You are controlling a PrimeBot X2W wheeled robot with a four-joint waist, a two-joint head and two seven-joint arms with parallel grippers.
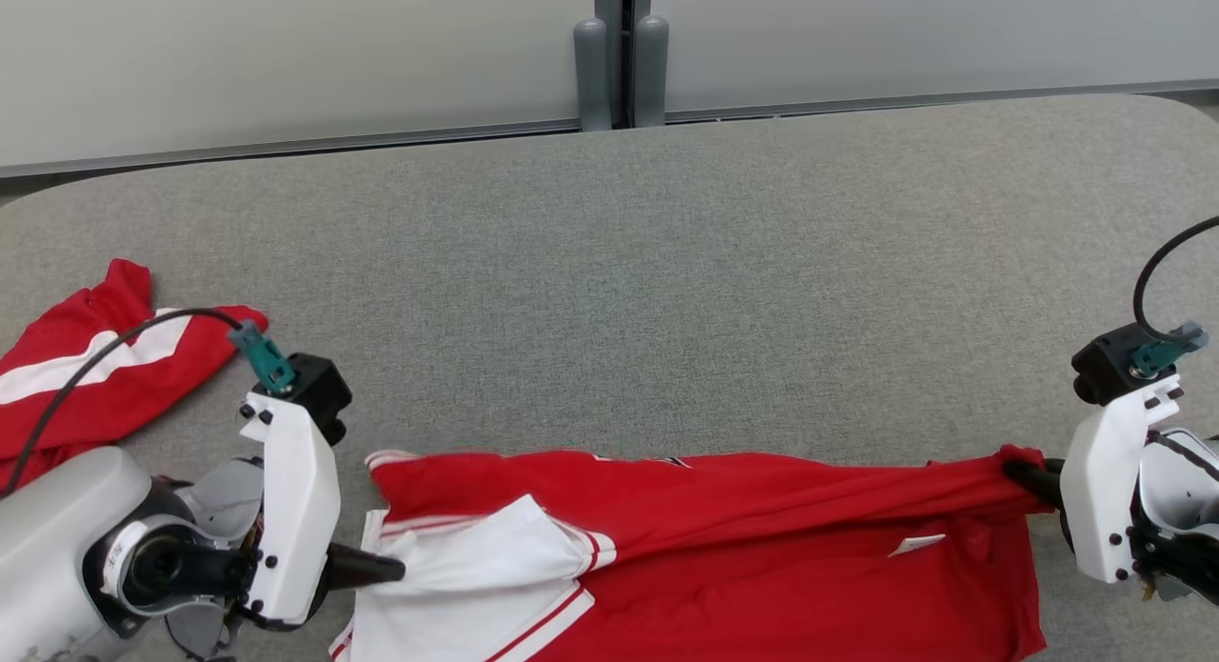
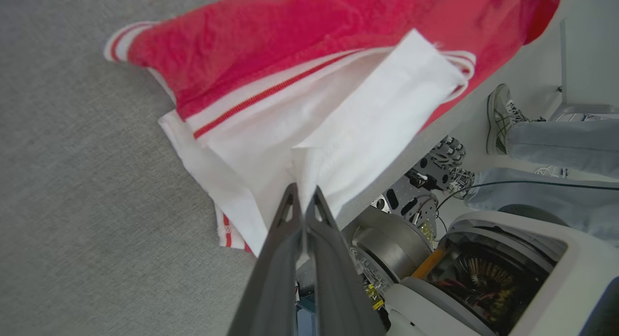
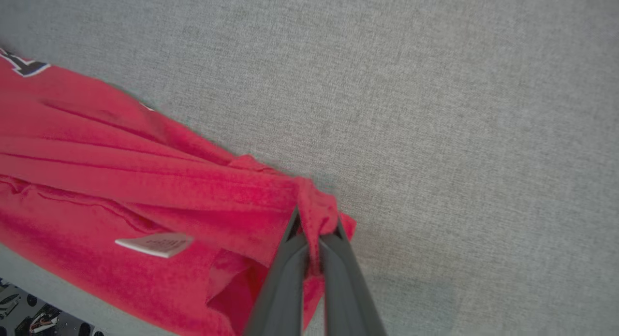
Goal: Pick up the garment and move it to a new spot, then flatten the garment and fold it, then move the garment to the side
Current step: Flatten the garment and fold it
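The garment point(image 1: 724, 519) is a red shirt with white, red-striped sleeve parts, stretched sideways along the table's near edge and partly hanging over it. My left gripper point(image 1: 398, 571) is shut on its white sleeve fabric point(image 2: 309, 147) at the left end, fingers pointing right. My right gripper point(image 1: 1017, 471) is shut on a bunched red corner point(image 3: 316, 212) at the right end, fingers pointing left. A white label point(image 3: 157, 243) shows on the red cloth near that corner.
A second red and white garment point(image 1: 90, 367) lies crumpled at the table's left edge. The grey felt table point(image 1: 667, 290) stretches back to a pale wall. A person's shoe point(image 2: 502, 116) and jeans show below the table edge beside my base.
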